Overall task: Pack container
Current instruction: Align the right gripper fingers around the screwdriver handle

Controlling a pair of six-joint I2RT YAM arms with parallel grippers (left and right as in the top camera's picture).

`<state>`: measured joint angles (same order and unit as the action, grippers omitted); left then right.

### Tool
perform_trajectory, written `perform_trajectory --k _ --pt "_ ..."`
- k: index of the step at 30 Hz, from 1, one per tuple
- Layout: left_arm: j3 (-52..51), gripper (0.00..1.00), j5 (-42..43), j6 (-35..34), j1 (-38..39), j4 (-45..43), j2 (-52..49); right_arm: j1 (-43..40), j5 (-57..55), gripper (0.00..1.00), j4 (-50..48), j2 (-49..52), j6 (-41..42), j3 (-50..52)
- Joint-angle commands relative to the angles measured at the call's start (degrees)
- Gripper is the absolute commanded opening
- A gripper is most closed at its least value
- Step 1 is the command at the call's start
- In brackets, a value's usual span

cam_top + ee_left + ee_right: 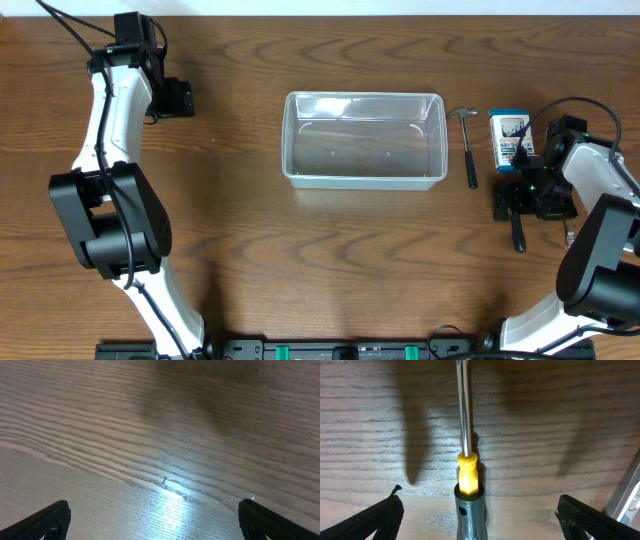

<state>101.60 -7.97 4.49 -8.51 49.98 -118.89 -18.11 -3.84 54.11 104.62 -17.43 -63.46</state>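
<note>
The container (291,140), a clear plastic tub, stands empty at the middle of the table. A screwdriver-like tool (468,477) has a steel shaft, a yellow collar and a black plastic handle. It lies on the table between the fingers of my right gripper (480,512). That gripper is open, with both fingers (590,520) well clear of the tool. From overhead my right gripper (522,197) sits right of the tub, over the tool (518,236). My left gripper (180,98) is at the far left and open, and my left gripper (155,515) holds only bare wood between its tips.
A small hammer (470,148) lies just right of the tub. A blue-and-white box (510,138) lies beside it, close to my right wrist. A black rail (340,350) runs along the front edge.
</note>
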Motion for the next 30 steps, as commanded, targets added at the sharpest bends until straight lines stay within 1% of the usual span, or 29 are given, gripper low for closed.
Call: perform_trajectory --k 1,30 --pt "-0.2 0.98 -0.9 -0.1 0.0 0.1 -1.0 -0.7 0.9 0.99 -0.1 0.5 -1.0 0.3" --pt "-0.2 0.98 -0.9 -0.1 0.0 0.1 -1.0 -0.7 2.4 0.99 -1.1 0.5 -0.8 0.6"
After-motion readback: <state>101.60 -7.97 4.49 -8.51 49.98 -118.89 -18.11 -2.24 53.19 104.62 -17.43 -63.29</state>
